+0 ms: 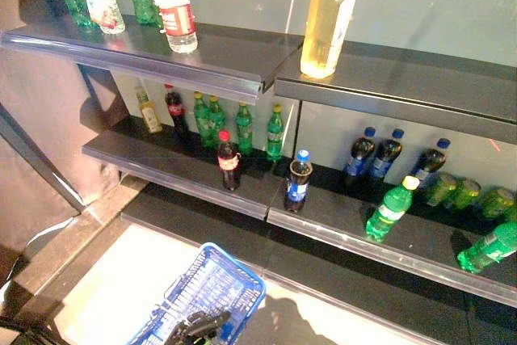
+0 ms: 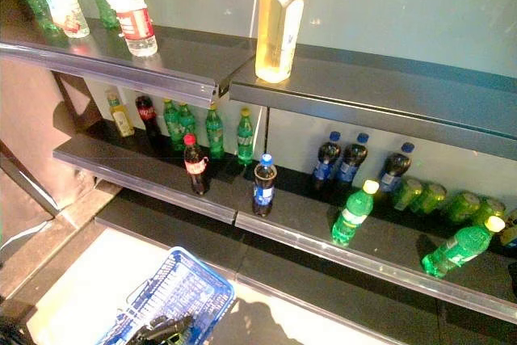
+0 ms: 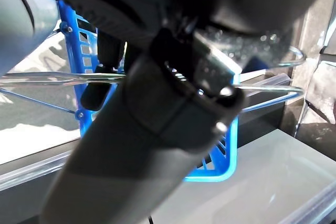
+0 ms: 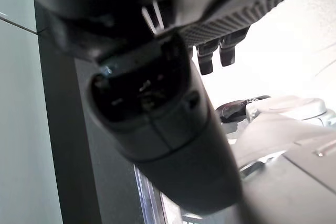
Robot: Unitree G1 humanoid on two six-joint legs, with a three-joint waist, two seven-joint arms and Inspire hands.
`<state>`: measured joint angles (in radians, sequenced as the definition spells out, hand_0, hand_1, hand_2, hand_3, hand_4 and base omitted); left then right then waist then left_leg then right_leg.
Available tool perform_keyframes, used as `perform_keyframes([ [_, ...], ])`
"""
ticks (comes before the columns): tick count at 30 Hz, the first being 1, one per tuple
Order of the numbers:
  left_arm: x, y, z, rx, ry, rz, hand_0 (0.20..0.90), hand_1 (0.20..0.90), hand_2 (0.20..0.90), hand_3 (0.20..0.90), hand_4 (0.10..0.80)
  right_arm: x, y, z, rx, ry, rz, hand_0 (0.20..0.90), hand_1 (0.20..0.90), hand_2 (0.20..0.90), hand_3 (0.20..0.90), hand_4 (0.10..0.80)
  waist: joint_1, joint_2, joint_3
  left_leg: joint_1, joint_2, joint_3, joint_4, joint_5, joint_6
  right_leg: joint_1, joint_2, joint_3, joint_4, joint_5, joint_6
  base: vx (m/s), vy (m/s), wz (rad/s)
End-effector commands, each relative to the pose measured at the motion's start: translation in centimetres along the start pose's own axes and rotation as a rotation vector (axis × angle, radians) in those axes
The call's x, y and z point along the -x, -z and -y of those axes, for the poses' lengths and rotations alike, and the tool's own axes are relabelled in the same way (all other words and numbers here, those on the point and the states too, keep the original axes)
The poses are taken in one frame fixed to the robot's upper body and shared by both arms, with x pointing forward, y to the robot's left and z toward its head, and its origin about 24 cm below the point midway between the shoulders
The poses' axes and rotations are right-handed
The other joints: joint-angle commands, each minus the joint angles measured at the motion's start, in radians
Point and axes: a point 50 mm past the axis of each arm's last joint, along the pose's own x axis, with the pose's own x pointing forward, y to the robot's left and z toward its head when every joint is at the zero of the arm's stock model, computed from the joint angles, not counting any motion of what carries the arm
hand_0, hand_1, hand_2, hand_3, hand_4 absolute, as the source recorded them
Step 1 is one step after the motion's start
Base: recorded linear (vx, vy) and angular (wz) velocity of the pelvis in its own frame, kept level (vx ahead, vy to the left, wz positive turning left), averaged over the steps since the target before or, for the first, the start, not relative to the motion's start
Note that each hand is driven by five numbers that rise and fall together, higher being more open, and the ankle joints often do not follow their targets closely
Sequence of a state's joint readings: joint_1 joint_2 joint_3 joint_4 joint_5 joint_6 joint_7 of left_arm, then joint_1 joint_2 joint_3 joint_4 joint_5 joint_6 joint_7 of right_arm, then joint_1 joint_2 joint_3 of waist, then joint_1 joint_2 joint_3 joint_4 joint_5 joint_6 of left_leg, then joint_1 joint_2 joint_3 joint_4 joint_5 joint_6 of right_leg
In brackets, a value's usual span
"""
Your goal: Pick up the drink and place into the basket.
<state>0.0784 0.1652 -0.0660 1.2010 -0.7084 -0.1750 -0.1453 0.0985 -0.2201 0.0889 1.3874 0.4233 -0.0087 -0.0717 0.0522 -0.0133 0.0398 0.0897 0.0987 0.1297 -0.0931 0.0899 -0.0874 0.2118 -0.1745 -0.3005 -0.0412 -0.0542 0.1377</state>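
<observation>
Nearest the camera, at the bottom edge of the head views, the left hand (image 1: 198, 327) was curled round the wire handle (image 3: 262, 90) of the blue basket (image 1: 218, 280); its fingers were closed on that handle, and the frame cut off part of the basket. The right hand (image 4: 157, 103) showed only in its own wrist view, where its dark bulk hid most of the scene; a couple of fingertips (image 4: 218, 51) hung bent and held nothing, though the rest of the hand could not be made out.

Beyond the basket stood the lower shelf (image 1: 170, 171). At its front were a red-capped cola bottle (image 1: 229, 161) and a blue-capped dark drink (image 1: 298, 181), well apart from both hands. Green bottles (image 1: 242, 127) stood behind them. A tall yellow bottle (image 1: 327, 18) stood on the upper shelf (image 1: 234, 66), its top cut off.
</observation>
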Motion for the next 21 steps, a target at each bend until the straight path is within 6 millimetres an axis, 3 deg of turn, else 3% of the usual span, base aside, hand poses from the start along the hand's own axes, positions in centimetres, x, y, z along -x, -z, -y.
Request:
perform_keyframes([
  [1, -0.64, -1.14, 1.79, -0.107, 0.096, 0.024, 0.300, 0.300, 0.300, 0.200, 0.100, -0.06, -0.51, 0.76, -0.030, 0.049, -0.044, 0.900, 0.900, 0.900, 0.900, 0.800, 0.039, 0.046, 0.041, 0.045, 0.015, 0.027, 0.006, -0.085, -0.006, -0.043, -0.037, -0.050, 0.020, 0.064, -0.001, 0.000, 0.000, 0.00],
  [21, -0.65, -1.36, 1.79, -0.105, 0.092, 0.044, 0.300, 0.300, 0.300, 0.200, 0.100, 0.05, 0.41, 1.05, 0.006, 0.105, -0.140, 0.900, 0.900, 0.900, 0.900, 0.800, 0.045, 0.045, 0.039, 0.043, 0.014, 0.016, 0.006, -0.085, -0.006, -0.041, -0.036, -0.056, 0.020, 0.061, -0.003, 0.000, 0.000, 0.00],
])
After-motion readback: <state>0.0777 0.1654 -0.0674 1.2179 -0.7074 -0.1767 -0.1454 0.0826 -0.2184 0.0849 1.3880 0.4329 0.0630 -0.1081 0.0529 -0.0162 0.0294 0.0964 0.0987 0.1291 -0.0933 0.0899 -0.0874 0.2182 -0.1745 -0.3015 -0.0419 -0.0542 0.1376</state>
